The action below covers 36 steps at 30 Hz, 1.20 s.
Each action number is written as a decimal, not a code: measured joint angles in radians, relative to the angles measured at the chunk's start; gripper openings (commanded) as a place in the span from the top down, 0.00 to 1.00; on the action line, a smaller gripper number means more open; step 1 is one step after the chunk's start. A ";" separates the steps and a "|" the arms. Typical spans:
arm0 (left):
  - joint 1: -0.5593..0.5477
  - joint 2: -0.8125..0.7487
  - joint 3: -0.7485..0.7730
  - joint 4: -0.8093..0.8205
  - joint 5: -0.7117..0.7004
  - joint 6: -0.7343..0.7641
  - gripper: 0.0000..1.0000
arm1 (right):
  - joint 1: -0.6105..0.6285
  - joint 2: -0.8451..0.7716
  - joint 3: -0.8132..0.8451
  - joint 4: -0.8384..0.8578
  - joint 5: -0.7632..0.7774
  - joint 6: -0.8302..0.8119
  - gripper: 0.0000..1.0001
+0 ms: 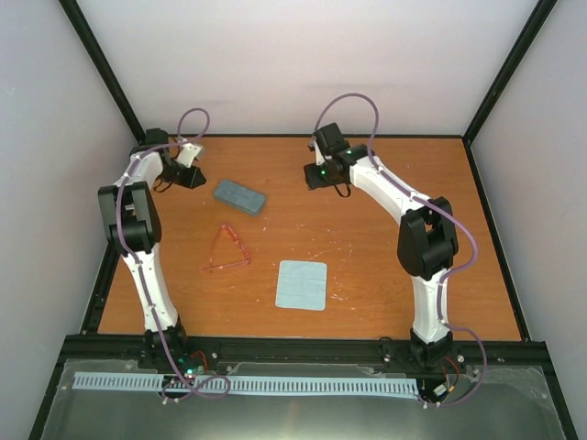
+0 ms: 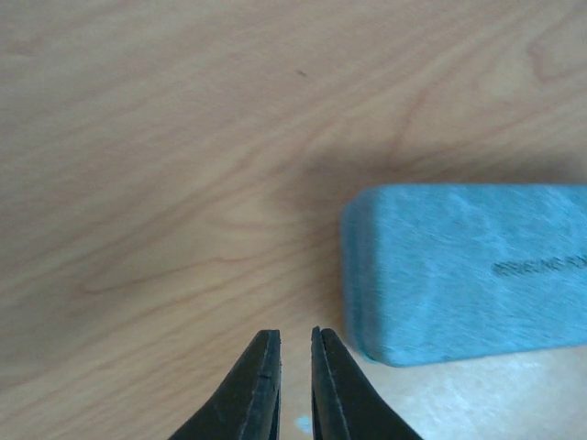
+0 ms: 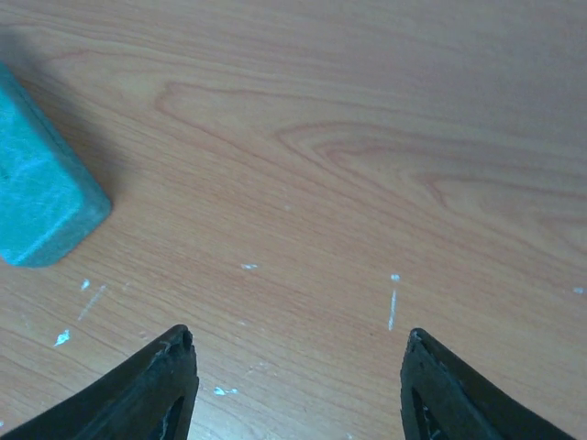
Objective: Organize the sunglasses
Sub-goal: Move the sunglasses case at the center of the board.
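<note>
While both arms stretch far, left tool [image 2: 295,335] narrow, empty, right tool [image 3: 300,337] wide.

Desk [image 1: 367,266]: orange-brown wood grain, with white scuffs [image 3: 393,307] below the right gripper [image 1: 318,174]. Walls [image 1: 303,64]: plain white, one beyond the right gripper, one to each side. Black frame posts [image 1: 101,69] stand at the corners. Lighting: even, diffuse.

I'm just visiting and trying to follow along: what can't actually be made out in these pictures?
- Sunglasses: top view only, too small to tell lenses or how the temples lie.
- Case lettering: left wrist view, blurred, cut off by the right edge.
- Same case, right wrist view: mostly cut off by the left edge.
- Left tool and right tool: top view, fingers too small and dark to see.
</note>
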 measured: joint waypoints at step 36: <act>-0.275 0.145 0.129 -0.030 0.088 -0.031 0.42 | 0.153 0.335 0.520 -0.227 -0.141 -0.231 0.27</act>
